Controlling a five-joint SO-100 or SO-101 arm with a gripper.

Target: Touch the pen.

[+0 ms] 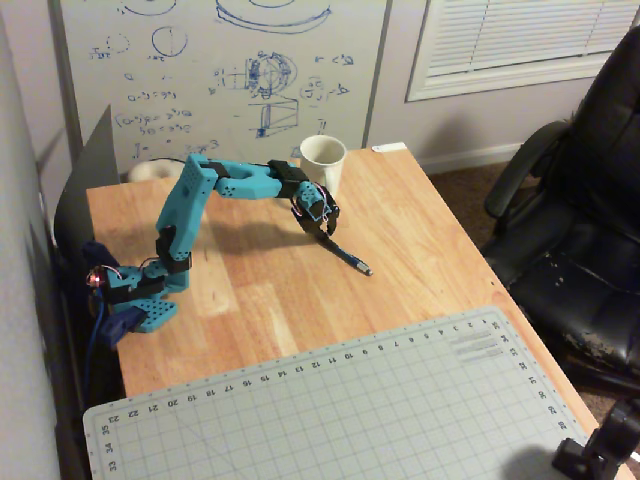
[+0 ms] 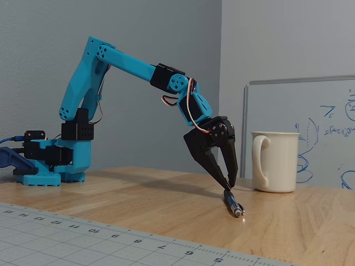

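A scribbled whiteboard (image 1: 225,70) leaned against the wall behind a light wooden table (image 1: 420,240), with a window blind at about one o'clock from the table's middle in the overhead view and a black office chair (image 1: 585,200) off at three o'clock. A grey cutting mat (image 1: 330,410) with a ruled grid covered the near end of the table, at six o'clock.

The turquoise arm (image 1: 205,195) stood on its base near the table's nine o'clock edge in the overhead view and reached across toward the middle. Its black gripper (image 2: 228,187) pointed steeply down, and in the fixed view the two fingers were spread at the knuckles and narrowed to a small gap at the tips, with nothing pinched between them. The tips came down right at the upper end of the pen (image 2: 233,203); they looked to be touching it, though I could not be sure of contact.

The pen lay flat on the bare wood near the table's middle. In the overhead view it (image 1: 348,258) ran slantwise from the gripper (image 1: 325,232) toward four o'clock, its small silvery tip farthest from the arm.

A white mug (image 2: 275,161) stood upright just beyond, at about twelve o'clock from the pen in the overhead view, near but apart from it, its handle facing the gripper in the fixed view.
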